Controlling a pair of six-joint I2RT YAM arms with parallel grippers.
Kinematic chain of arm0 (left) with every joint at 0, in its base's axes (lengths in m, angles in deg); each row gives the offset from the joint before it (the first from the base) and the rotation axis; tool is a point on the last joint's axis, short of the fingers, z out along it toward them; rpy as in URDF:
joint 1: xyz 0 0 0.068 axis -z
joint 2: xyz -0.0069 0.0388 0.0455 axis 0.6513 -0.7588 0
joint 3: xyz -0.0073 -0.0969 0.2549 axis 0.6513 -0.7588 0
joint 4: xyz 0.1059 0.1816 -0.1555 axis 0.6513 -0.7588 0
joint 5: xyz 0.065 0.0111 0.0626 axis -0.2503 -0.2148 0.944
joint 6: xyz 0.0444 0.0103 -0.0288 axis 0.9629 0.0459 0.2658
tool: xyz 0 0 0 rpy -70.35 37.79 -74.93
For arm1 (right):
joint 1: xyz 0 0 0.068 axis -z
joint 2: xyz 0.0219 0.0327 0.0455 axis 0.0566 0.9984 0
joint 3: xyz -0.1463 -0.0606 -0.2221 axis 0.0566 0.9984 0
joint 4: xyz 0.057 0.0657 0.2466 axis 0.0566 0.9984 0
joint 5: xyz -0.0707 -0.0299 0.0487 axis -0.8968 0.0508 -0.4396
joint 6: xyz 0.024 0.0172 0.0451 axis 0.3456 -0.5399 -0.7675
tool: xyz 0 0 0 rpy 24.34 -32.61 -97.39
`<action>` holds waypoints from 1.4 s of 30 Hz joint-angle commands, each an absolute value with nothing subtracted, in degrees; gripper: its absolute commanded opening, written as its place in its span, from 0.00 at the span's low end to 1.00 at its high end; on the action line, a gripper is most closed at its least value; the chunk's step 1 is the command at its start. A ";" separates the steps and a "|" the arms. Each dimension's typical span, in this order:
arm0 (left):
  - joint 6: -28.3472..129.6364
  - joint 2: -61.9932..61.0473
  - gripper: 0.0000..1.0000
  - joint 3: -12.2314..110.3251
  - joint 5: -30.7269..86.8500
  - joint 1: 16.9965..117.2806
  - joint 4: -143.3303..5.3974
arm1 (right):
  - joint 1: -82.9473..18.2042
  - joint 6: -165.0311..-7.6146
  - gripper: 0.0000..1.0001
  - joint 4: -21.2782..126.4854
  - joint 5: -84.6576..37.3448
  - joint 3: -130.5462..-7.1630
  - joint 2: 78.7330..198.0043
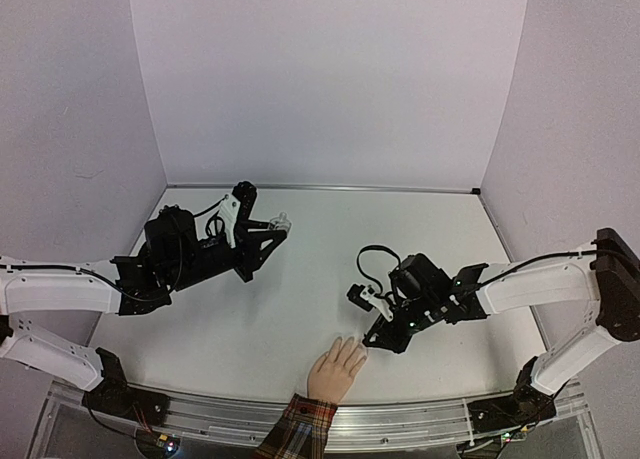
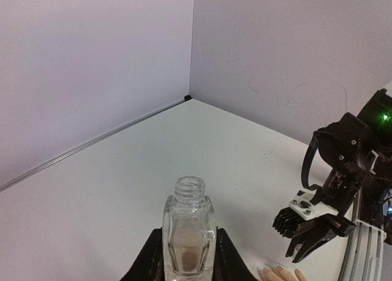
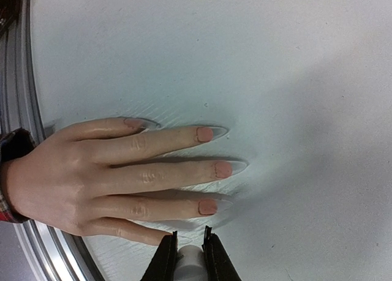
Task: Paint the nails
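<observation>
Glass bottle (image 2: 188, 223) in L hand (image 2: 188, 259); white cap (image 3: 191, 258) in R hand (image 3: 190, 264).

We see clear, glossy glass in the bottle (image 2: 188, 238) and a matt white table (image 1: 300, 309). The hand (image 3: 79, 177) looks smooth, its cuff (image 1: 300, 426) cloth.

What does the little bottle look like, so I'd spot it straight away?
On the white table, find the left gripper, away from the peach hand at the near edge. Clamped upright in it is a small clear glass bottle, its threaded neck open and uncapped. It is the only see-through bottle there.
</observation>
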State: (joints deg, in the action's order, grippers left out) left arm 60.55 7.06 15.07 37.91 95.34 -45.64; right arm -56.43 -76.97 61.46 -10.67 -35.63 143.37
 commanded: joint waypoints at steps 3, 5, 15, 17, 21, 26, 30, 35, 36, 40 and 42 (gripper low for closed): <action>60.67 9.19 0.00 16.25 37.54 95.04 -45.07 | -56.81 -78.56 0.00 59.76 -17.14 -36.52 142.38; 60.64 9.39 0.00 16.17 37.55 95.07 -45.25 | -56.79 -77.39 0.00 59.76 -12.99 -36.00 141.28; 60.56 9.57 0.00 15.91 37.44 95.04 -44.89 | -56.86 -76.20 0.00 59.61 -7.22 -36.01 141.61; 60.64 9.72 0.00 15.83 37.57 95.09 -44.88 | -56.85 -76.39 0.00 59.61 -6.97 -36.33 142.33; 60.52 9.78 0.00 15.81 37.55 95.07 -44.88 | -56.81 -76.33 0.00 59.65 -7.34 -36.46 142.55; 60.53 9.75 0.00 15.76 37.52 95.05 -44.74 | -56.82 -76.34 0.00 59.64 -7.04 -36.68 143.03; 60.48 9.61 0.00 15.83 37.38 95.05 -44.79 | -56.81 -76.42 0.00 59.74 -7.29 -36.85 143.44; 60.46 9.59 0.00 15.80 37.38 95.06 -44.75 | -56.81 -76.38 0.00 59.74 -7.47 -37.06 143.87; 60.40 9.63 0.00 15.80 37.38 95.05 -44.71 | -56.81 -76.36 0.00 59.74 -7.65 -37.13 144.00; 60.46 9.69 0.00 15.81 37.38 95.04 -44.73 | -56.79 -76.39 0.00 59.74 -7.78 -37.34 144.46; 60.42 9.70 0.00 15.79 37.42 95.07 -44.71 | -56.80 -76.42 0.00 59.73 -8.08 -37.34 144.48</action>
State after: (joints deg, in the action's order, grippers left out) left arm 60.55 8.24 15.07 37.91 95.34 -45.64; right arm -56.43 -76.94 60.61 -7.79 -35.59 143.80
